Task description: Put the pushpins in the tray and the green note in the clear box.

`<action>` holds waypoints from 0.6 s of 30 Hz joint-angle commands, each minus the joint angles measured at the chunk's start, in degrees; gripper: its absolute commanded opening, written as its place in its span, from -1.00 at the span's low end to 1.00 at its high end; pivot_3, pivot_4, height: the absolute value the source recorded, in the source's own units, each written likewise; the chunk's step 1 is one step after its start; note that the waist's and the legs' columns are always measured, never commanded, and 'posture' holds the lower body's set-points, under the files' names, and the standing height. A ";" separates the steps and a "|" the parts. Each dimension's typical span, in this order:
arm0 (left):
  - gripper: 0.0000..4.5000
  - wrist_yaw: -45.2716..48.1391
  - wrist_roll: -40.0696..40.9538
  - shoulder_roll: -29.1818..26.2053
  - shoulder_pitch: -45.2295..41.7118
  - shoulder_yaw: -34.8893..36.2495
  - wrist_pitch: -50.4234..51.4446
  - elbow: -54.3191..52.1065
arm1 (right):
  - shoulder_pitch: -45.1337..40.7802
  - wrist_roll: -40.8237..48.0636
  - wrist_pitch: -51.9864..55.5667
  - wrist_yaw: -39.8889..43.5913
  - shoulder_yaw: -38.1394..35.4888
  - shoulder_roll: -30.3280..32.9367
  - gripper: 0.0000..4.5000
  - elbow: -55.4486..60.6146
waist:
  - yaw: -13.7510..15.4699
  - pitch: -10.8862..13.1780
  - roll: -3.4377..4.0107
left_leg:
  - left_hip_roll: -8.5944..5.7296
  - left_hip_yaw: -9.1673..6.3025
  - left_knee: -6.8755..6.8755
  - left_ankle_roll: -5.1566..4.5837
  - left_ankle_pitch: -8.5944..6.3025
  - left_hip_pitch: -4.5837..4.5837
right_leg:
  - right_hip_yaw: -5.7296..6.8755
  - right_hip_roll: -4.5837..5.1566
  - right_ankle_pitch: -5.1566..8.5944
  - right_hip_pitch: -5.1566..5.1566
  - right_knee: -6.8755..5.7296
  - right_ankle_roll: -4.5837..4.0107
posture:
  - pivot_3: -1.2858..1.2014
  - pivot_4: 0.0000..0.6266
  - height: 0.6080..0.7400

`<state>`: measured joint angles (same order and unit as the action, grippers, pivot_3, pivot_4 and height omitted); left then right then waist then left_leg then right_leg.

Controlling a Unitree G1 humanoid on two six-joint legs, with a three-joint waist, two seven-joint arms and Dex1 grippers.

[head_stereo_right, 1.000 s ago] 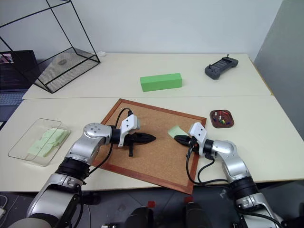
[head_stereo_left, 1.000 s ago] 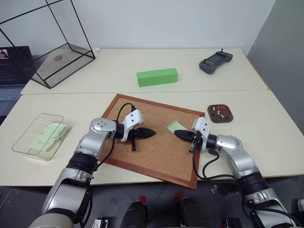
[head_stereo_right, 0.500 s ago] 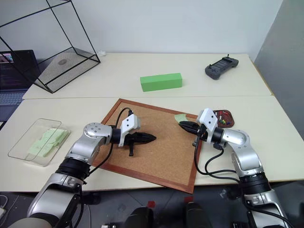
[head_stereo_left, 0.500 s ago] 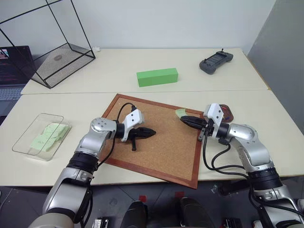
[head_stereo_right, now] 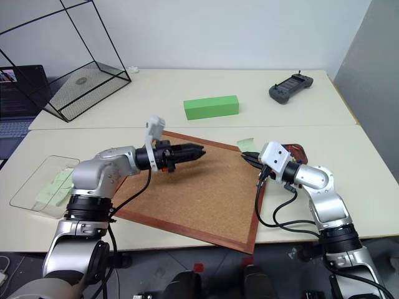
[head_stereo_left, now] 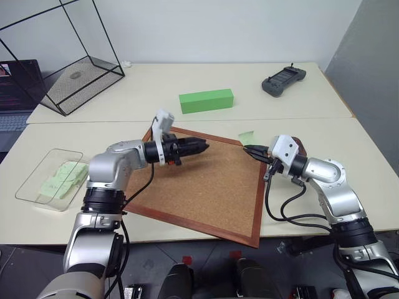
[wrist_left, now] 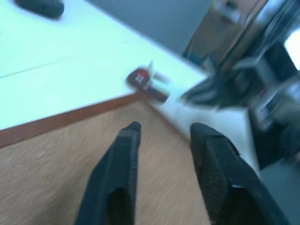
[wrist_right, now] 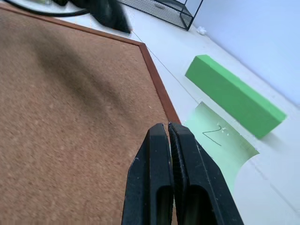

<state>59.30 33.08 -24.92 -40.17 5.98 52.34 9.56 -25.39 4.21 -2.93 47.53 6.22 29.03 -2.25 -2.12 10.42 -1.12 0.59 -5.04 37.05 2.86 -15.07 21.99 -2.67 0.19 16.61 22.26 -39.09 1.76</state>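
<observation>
My right gripper (head_stereo_left: 250, 148) is shut on the green note (head_stereo_left: 247, 135), holding it in the air over the corkboard's far right corner. The right wrist view shows the note (wrist_right: 220, 143) sticking out past the closed fingertips. My left gripper (head_stereo_left: 201, 147) hovers above the board's far left part, pointing right toward the note, its fingers (wrist_left: 126, 140) apart and empty. The reddish-brown tray (head_stereo_right: 298, 148) peeks out behind my right wrist; the pushpins are hidden there. The clear box (head_stereo_left: 31, 180) sits at the left with pale green notes inside.
A wood-framed corkboard (head_stereo_left: 206, 193) lies in front of me. A bright green block (head_stereo_left: 206, 101) is behind it. A black wire cage (head_stereo_left: 68, 81) and a laptop (head_stereo_left: 12, 93) stand far left, and a grey controller (head_stereo_left: 283, 81) far right.
My right gripper lifted the green note off the corkboard and carried it up to the far right corner. My left gripper rose, rolled and opened.
</observation>
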 commanded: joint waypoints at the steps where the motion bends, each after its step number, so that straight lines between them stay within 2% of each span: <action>1: 0.21 -6.35 5.64 2.84 2.23 3.27 7.61 -5.12 | -0.13 -2.49 -3.99 -1.04 0.58 0.98 -1.00 2.68 | 0.01 0.00 0.00 | 0.00 -0.01 0.00 0.01 0.00 0.00 | 0.00 0.01 0.00 0.00 0.00 0.00 | 0.03 -0.52 1.00; 7: 0.72 -14.88 9.08 9.60 3.01 5.73 11.09 -5.09 | 0.16 -5.30 -9.02 -0.74 1.73 2.90 -1.00 3.74 | 0.29 0.01 -0.02 | -0.04 0.00 0.04 0.09 0.05 0.01 | 0.00 0.08 0.00 -0.01 0.02 0.00 | 0.03 -0.52 1.00; 15: 0.72 -22.46 14.47 16.62 0.02 11.20 13.48 0.00 | 1.25 -5.21 -9.27 0.30 2.59 3.89 -1.00 7.50 | 0.36 0.01 -0.02 | -0.05 0.01 0.03 0.25 0.14 -0.01 | -0.01 0.10 0.00 -0.03 0.03 0.00 | 0.03 -0.52 1.00; 18: 0.72 -23.11 15.10 17.91 -0.29 10.34 13.16 -0.38 | 1.83 -5.27 -9.27 0.34 3.11 4.21 -1.00 8.95 | 0.30 0.01 -0.02 | -0.06 0.02 0.03 0.26 0.15 0.00 | -0.02 0.11 0.00 -0.03 0.03 0.00 | 0.03 -0.52 1.00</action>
<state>36.62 46.49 -7.66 -39.35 16.17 65.66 10.07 -23.40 -1.13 -11.55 47.56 9.59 32.68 3.57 -1.82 10.43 -1.15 0.53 -5.01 37.08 3.13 -14.92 21.99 -2.69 0.29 16.60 22.22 -39.06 1.77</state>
